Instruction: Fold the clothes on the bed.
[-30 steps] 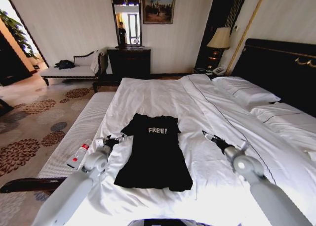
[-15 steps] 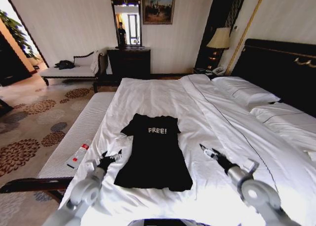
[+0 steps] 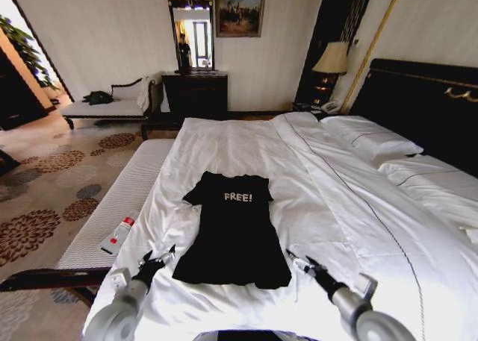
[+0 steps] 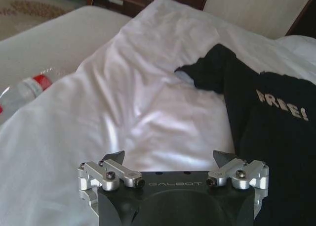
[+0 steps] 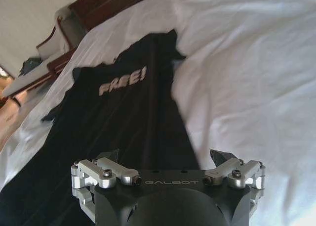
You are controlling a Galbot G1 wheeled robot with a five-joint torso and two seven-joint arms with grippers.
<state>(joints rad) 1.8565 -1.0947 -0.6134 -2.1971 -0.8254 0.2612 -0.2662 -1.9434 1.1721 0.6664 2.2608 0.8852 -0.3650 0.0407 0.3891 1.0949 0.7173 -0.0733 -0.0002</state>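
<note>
Black T-shirt point(image 3: 233, 233) lying flat on a white bed point(image 3: 246, 143), a robot tool poised near each lower corner.

The shirt lies chest-up (white "FREE!" lettering showing) near the bed's left side, hem toward the robot. The left tool point(image 3: 157, 257) hovers just beside the hem's left corner, fingers spread and holding nothing; the right tool point(image 3: 299, 261) hovers just beside the right corner, likewise released. Bare white sheet stretches wide to the shirt's right. Left of it, a small red-capped bottle point(image 3: 118, 235) lies on the bench beside the bed.
</note>
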